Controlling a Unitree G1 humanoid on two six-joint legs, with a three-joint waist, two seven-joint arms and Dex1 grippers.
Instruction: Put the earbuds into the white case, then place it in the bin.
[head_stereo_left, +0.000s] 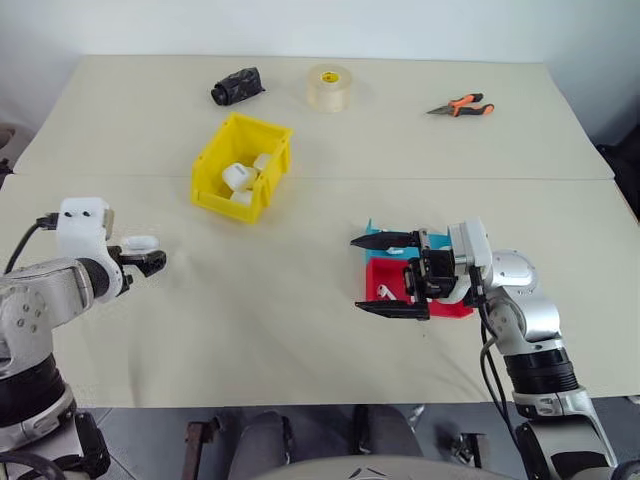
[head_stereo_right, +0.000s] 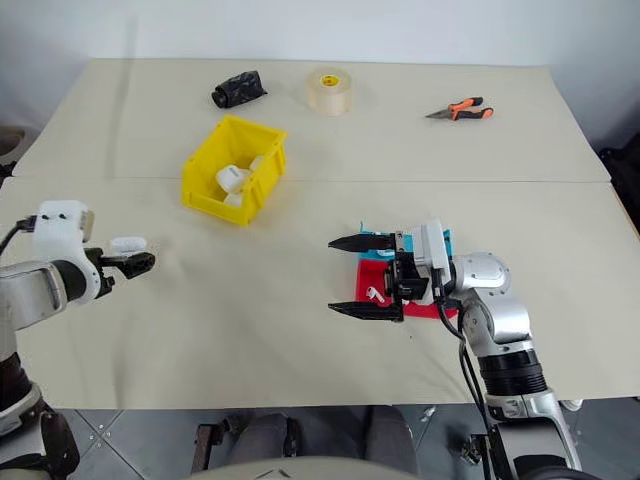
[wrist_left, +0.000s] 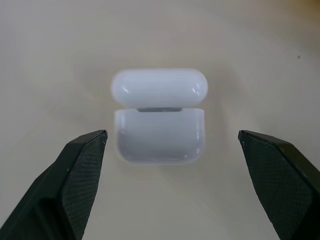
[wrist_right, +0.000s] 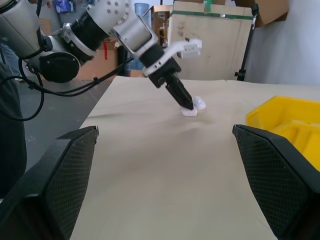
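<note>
Left gripper spread wide, straddling white case (lid up) on bench; right gripper also released, over red tray.

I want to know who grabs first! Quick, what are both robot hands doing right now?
Left gripper: open, jaws either side of the white case, holding nothing.
Right gripper: open, empty, above the red tray.

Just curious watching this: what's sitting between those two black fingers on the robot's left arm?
The white case, lid open, lies on the table between the open left gripper fingers, touching neither, as the left wrist view shows.
</note>
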